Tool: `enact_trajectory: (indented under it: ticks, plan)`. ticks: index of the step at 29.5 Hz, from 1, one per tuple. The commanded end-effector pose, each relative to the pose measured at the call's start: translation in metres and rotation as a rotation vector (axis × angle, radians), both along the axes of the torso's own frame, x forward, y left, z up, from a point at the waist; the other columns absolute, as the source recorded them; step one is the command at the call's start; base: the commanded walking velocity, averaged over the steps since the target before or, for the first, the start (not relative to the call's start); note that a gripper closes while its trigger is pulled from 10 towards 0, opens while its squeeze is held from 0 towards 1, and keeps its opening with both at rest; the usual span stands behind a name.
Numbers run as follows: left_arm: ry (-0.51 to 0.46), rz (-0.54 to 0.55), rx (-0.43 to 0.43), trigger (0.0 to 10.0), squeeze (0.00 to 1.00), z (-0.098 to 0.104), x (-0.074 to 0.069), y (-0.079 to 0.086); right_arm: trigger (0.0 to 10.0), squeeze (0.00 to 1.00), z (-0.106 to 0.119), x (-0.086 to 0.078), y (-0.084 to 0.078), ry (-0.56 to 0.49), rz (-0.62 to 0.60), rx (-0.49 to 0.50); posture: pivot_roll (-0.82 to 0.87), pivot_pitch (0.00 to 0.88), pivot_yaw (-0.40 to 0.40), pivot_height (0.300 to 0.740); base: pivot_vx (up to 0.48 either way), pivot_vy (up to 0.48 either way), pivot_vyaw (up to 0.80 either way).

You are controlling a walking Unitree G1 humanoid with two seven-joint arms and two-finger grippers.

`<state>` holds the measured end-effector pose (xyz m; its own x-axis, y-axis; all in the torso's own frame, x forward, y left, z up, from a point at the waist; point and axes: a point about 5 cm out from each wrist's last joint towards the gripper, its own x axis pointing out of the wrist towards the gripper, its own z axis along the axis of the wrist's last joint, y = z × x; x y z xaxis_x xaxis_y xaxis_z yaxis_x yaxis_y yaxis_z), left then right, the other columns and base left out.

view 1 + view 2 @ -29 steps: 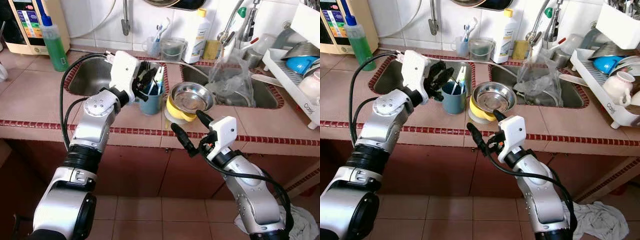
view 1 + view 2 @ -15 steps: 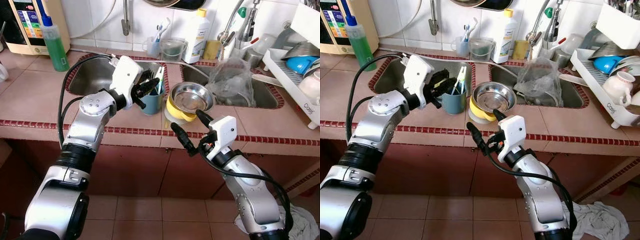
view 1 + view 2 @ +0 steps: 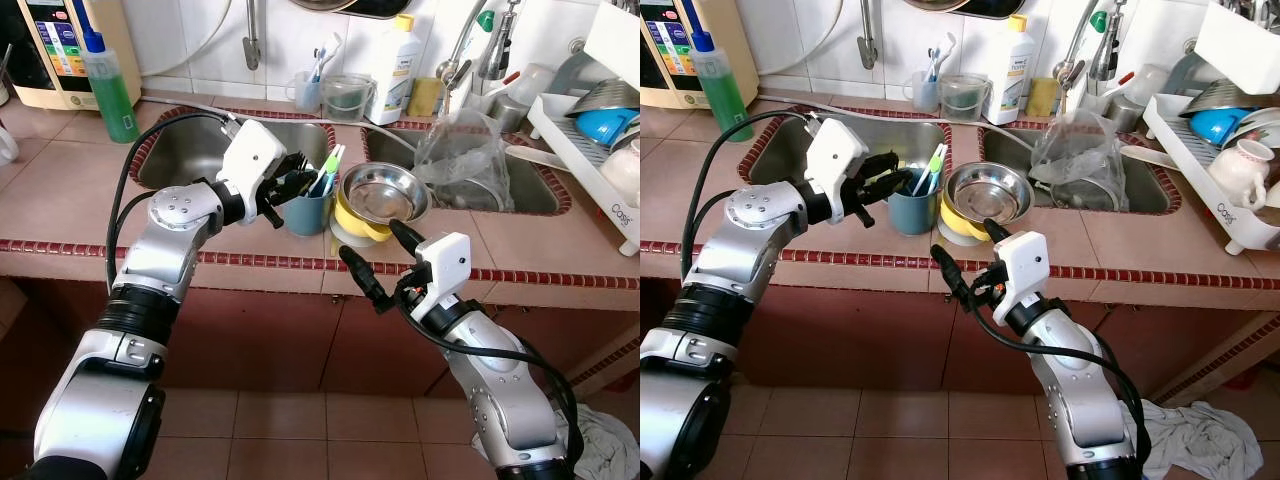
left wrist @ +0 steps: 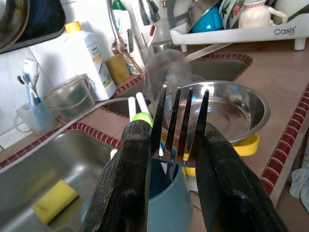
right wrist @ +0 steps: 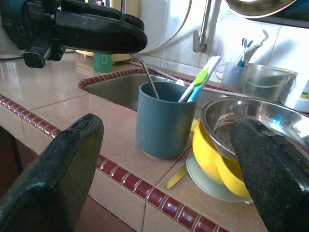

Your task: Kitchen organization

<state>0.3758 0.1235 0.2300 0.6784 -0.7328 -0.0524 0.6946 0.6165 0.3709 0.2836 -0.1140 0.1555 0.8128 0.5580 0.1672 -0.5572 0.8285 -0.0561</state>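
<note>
My left gripper (image 3: 303, 181) is shut on a steel fork (image 4: 178, 126), which stands handle down in the blue cup (image 3: 305, 211) with its tines up between the black fingers (image 4: 128, 179). Green and white toothbrushes (image 3: 328, 170) lean in the same cup. Right of the cup, a steel bowl (image 3: 381, 196) sits in a yellow bowl (image 3: 352, 222) on a small plate (image 5: 203, 180). My right gripper (image 3: 370, 240) hangs open off the counter's front edge, just below the bowls, with nothing in it.
A green soap bottle (image 3: 108, 88) stands at the back left and a white bottle (image 3: 397, 60) by the tap. A clear plastic bag (image 3: 465, 158) fills the right sink. A dish rack (image 3: 590, 150) is at the far right. A yellow sponge (image 4: 50, 200) lies in the left sink.
My left gripper has swung from above the cup down to its left side, lowering the fork's handle into the cup. The right arm has barely moved.
</note>
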Motion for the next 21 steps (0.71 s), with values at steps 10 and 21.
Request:
enact_trajectory:
  ticks: [10, 21]
  plan:
    - [-0.033, -0.034, 0.007, 10.0, 0.0, 0.016, 0.0, -0.001, 10.0, 0.0, -0.001, 0.0, 0.001, -0.001, -0.002, 0.002, 0.0, 0.0, -0.035, 0.74, 0.0, 0.0, 0.0]
    - [-0.133, 0.016, -0.107, 10.0, 0.0, 0.049, 0.001, 0.008, 10.0, 0.0, 0.0, 0.002, 0.0, -0.004, -0.001, -0.001, 0.0, 0.0, -0.045, 0.74, 0.0, 0.0, 0.0]
